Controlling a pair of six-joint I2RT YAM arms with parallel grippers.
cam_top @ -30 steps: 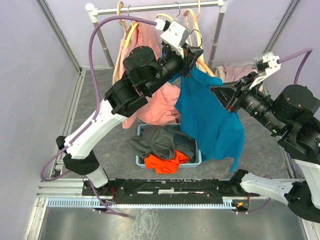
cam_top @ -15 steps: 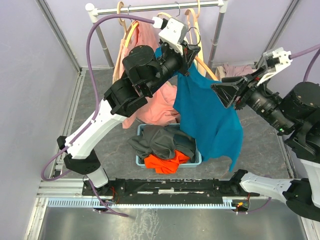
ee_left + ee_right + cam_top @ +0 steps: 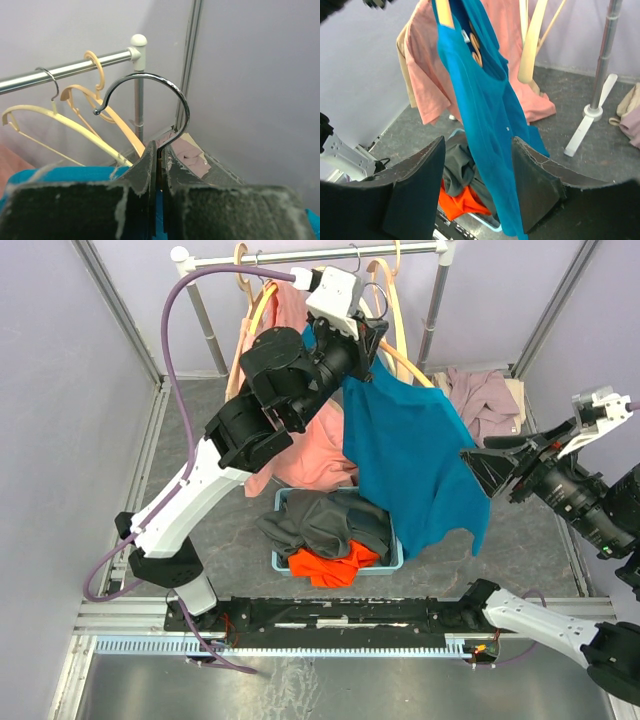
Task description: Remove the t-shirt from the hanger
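A blue t-shirt hangs on a tan hanger held in the air, off the rail. My left gripper is shut on the hanger's metal hook; in the left wrist view the gripper pinches the hook's stem, with blue cloth below. My right gripper is open and empty, just right of the shirt's edge. In the right wrist view the t-shirt hangs ahead of the open gripper, apart from both fingers.
A clothes rail at the back carries a pink shirt and bare hangers. A blue basket with grey and orange clothes sits under the t-shirt. A pile of pale clothes lies at the back right. The rack post stands on the right.
My right gripper has drawn back to the right and down, away from the t-shirt. My left gripper has lifted the hanger a little up and left; the shirt hangs more spread.
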